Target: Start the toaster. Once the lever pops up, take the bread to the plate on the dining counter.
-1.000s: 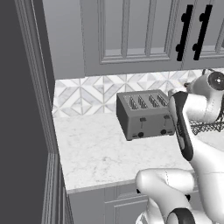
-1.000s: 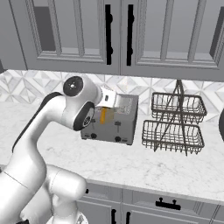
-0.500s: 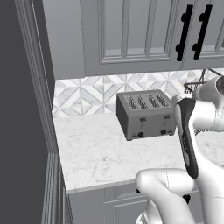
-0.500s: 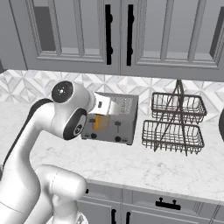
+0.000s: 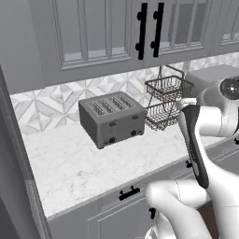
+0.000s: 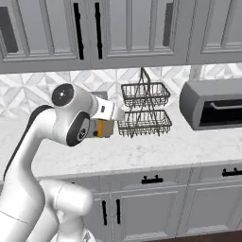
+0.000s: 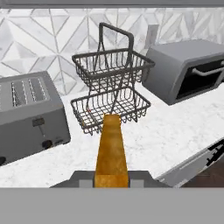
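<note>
My gripper [image 7: 111,181] is shut on the bread [image 7: 111,148], a small slice seen edge-on with a golden-orange crust. In the right base view the gripper [image 6: 107,126] holds the bread [image 6: 105,129] above the white counter, in front of the toaster, left of the wire basket. The dark grey toaster [image 5: 112,119] stands on the counter against the tiled wall, its four slots empty. From the hand the toaster [image 7: 27,117] lies to the left, apart from the bread. The plate and the dining counter are out of view.
A two-tier wire basket [image 7: 111,89] [image 6: 144,111] stands just right of the bread. Right of it sits a grey boxy oven [image 6: 212,108] [image 7: 188,72]. Upper cabinets [image 5: 102,32] hang over the counter, and drawers [image 6: 151,179] run beneath its front edge.
The whole scene has slid left in both base views, so the camera has moved right. In the right base view the arm still holds the bread in front of the toaster, left of the basket.
</note>
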Controlling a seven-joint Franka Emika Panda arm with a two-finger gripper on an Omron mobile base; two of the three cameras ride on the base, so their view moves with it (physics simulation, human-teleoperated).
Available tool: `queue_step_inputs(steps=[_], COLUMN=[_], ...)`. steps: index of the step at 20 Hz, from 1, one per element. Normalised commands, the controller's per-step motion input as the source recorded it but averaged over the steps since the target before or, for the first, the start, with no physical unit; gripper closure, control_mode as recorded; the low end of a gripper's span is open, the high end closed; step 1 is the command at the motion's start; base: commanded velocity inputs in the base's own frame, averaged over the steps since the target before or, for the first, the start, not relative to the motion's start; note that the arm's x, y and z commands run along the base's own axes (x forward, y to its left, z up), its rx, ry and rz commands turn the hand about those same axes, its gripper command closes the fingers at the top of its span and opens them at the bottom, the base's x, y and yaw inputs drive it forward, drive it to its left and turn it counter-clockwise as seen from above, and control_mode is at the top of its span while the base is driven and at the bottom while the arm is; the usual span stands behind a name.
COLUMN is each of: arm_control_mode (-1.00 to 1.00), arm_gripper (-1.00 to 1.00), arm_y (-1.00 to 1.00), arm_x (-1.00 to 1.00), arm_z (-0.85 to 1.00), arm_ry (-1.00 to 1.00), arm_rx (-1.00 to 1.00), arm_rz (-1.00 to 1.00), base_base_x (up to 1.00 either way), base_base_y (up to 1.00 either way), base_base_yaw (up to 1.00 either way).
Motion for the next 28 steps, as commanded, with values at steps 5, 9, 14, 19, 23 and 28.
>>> queue_step_inputs(steps=[5,9,14,19,23,28], arm_control_mode=[1.0,1.0,1.0,1.0,1.0,1.0], arm_gripper=[1.0,1.0,1.0,1.0,1.0,1.0], arm_y=[0.0,0.0,0.0,0.0,0.0,0.0], arm_x=[0.0,0.0,0.0,0.0,0.0,0.0], arm_z=[0.0,0.0,0.0,0.0,0.0,0.0], arm_ry=[0.0,0.0,0.0,0.0,0.0,0.0], arm_rx=[0.0,0.0,0.0,0.0,0.0,0.0], arm_rz=[0.0,0.0,0.0,0.0,0.0,0.0], base_base_x=[-0.69,-0.37,-0.05,0.0,0.0,0.0], base_base_y=[-0.15,-0.19,-0.45,-0.73,-0.76,-0.67], base_base_yaw=[-0.59,-0.65,-0.68,-0.65,-0.62,-0.64])
